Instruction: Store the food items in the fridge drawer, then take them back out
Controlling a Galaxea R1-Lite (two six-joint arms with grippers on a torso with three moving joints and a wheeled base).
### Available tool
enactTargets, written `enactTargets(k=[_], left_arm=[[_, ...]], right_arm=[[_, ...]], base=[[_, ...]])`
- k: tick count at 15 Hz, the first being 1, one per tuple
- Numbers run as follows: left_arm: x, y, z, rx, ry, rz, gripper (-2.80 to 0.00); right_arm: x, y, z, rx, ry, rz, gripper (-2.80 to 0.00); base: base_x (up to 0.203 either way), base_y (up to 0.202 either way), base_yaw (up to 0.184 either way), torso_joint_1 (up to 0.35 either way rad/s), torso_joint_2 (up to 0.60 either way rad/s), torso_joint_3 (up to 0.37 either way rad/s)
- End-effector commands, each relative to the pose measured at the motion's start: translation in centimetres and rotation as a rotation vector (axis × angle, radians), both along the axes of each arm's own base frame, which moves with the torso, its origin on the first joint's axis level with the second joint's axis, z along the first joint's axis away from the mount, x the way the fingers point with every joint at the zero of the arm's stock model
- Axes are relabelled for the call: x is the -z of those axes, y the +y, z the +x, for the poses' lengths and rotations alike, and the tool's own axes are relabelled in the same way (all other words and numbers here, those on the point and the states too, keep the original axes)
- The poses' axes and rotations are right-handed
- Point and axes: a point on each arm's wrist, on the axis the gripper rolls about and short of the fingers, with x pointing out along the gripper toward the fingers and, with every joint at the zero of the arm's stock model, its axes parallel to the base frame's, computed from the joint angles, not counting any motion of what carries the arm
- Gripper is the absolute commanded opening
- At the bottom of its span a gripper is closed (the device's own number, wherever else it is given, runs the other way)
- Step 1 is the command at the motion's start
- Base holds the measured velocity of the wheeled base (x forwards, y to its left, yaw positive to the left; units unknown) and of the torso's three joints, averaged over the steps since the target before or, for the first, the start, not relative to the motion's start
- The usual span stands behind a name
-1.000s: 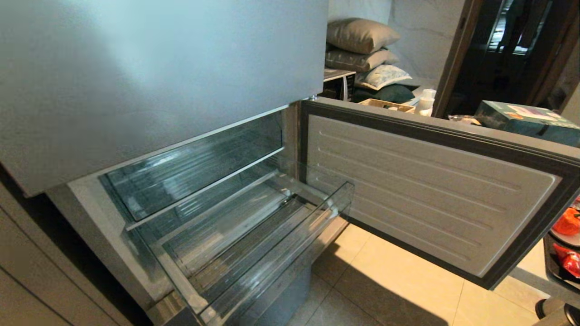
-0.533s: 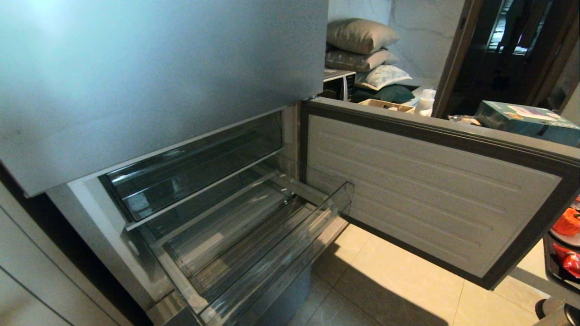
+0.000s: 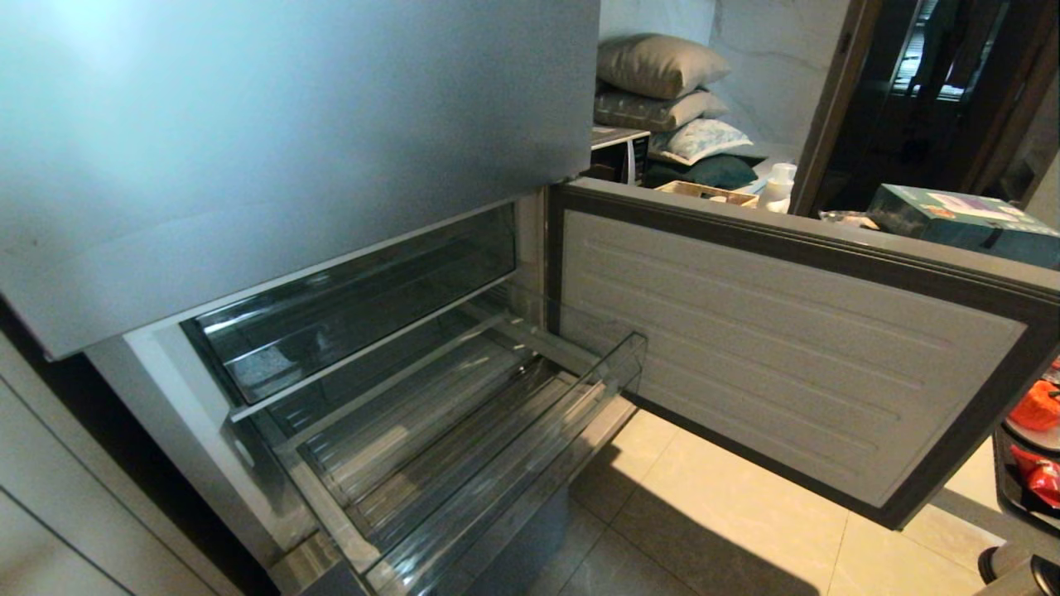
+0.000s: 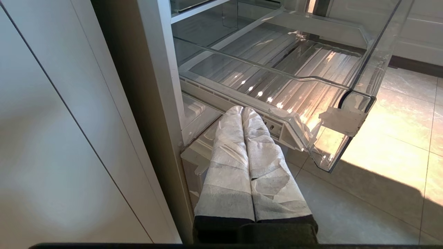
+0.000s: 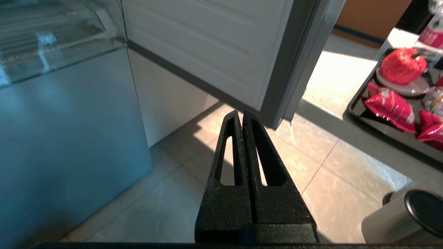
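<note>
The clear fridge drawer (image 3: 513,472) stands pulled out of the open lower compartment with nothing in it. It also shows in the left wrist view (image 4: 277,71) and the right wrist view (image 5: 52,34). A round red food item (image 5: 403,65) with a green stem lies on a small plate on a black tray (image 5: 360,103) to the right, and it shows orange-red at the head view's right edge (image 3: 1039,406). My left gripper (image 4: 242,110), wrapped in white, is shut and empty below the drawer's side rail. My right gripper (image 5: 241,114) is shut and empty over the floor. Neither arm shows in the head view.
The lower fridge door (image 3: 787,348) hangs open to the right, and the grey upper door (image 3: 290,149) is closed. A second clear drawer (image 3: 356,306) sits pushed in above. Red shiny packets (image 5: 389,105) lie on the tray. A grey cylinder (image 5: 408,218) stands on the tiled floor (image 3: 729,521).
</note>
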Motion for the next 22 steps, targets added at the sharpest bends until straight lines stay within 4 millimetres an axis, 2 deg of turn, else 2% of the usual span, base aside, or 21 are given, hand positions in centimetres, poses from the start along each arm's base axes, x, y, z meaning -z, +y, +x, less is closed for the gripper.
enactTargets(k=[1, 10, 22], left_arm=[[0.04, 0.00, 0.02, -0.001, 0.003, 0.000, -2.80], [0.04, 0.00, 0.02, -0.001, 0.003, 0.000, -2.80], [0.04, 0.00, 0.02, -0.001, 0.003, 0.000, -2.80]], right_arm=[[0.07, -0.01, -0.18, -0.001, -0.024, 0.004, -2.80], [0.06, -0.01, -0.17, 0.000, -0.023, 0.009, -2.80], [0.05, 0.00, -0.17, -0.003, -0.025, 0.012, -2.80]], base=[[0.000, 0.000, 0.000, 0.000, 0.00, 0.000], [0.000, 0.000, 0.000, 0.000, 0.00, 0.000], [0.001, -0.008, 0.158, 0.000, 0.00, 0.002]])
